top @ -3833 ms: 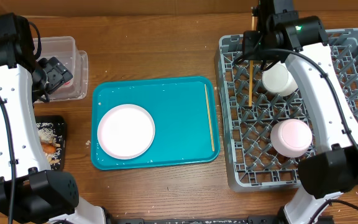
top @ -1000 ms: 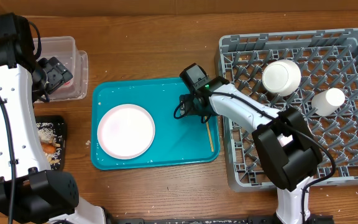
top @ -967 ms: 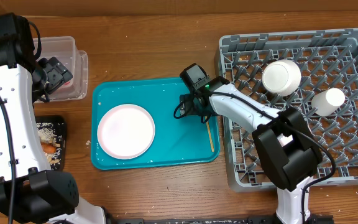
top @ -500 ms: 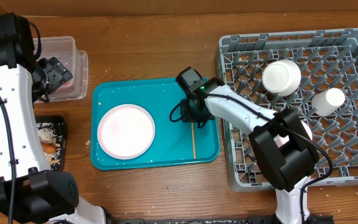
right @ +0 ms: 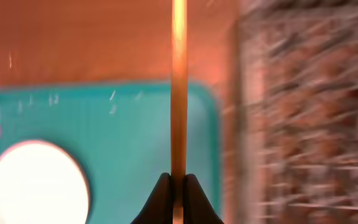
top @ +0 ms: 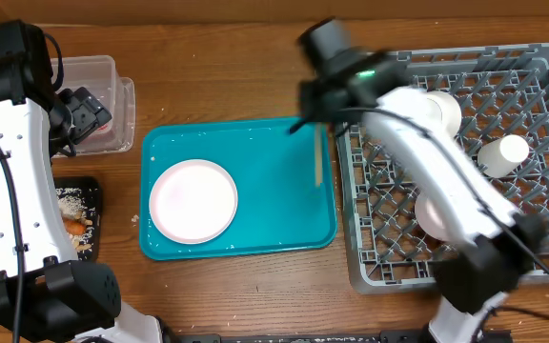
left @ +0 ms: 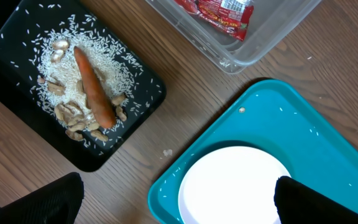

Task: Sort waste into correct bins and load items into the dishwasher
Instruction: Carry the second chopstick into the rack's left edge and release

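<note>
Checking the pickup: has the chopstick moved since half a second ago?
Yes. The chopstick, in the right gripper, shifted across the teal tray toward the dish rack.

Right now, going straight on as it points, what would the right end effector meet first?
Probably the teal tray: the right end effector, shut on a chopstick, aims down at it; blur leaves depth unclear.

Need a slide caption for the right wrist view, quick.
Right gripper pinches a wooden chopstick over the teal tray and white plate, with the grey rack blurred at right.
</note>
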Tool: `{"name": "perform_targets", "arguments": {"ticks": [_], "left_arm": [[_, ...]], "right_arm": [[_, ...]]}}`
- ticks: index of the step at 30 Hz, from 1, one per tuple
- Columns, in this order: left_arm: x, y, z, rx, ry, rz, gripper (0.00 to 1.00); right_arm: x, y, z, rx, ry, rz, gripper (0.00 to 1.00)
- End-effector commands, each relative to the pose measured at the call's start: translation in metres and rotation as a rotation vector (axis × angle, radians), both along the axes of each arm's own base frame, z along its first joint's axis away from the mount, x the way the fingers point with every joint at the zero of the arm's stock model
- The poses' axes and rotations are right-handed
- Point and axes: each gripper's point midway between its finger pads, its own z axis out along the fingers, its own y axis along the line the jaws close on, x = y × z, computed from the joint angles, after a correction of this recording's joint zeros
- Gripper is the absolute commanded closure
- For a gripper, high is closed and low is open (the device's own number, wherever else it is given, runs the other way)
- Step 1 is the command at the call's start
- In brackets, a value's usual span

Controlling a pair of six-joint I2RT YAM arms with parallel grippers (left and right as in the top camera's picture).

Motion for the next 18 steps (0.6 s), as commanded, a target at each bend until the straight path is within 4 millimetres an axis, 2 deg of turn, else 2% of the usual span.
{"name": "perform_targets", "arguments": {"ticks": [1, 4, 6, 12, 14, 18], "left_arm": [[-0.001, 0.0, 0.01, 0.011, -0.026, -0.003, 0.0], [-0.001, 0.0, 0.01, 0.011, -0.026, -0.003, 0.0], [-0.001, 0.0, 0.01, 0.011, -0.026, -0.003, 0.0], [-0.001, 0.0, 0.01, 0.011, -0.026, -0.003, 0.0], [-0.001, 0.0, 0.01, 0.011, -0.026, -0.003, 0.0], [-0.001, 0.0, 0.01, 0.011, -0.026, -0.003, 0.0]], "right_arm": [[0.013, -0.059, 0.024, -0.079, -0.065, -0.06, 0.96], [0.019, -0.08, 0.015, -0.079, -0.036, -0.026, 0.96], [0.021, -0.085, 0.005, -0.057, -0.015, 0.026, 0.96], [0.027, -0.099, -0.033, -0.052, 0.017, 0.014, 0.96], [0.029, -0.094, -0.045, -0.034, 0.019, 0.03, 0.93], [0.028, -0.087, -0.065, 0.005, 0.035, 0.042, 0.71]]}}
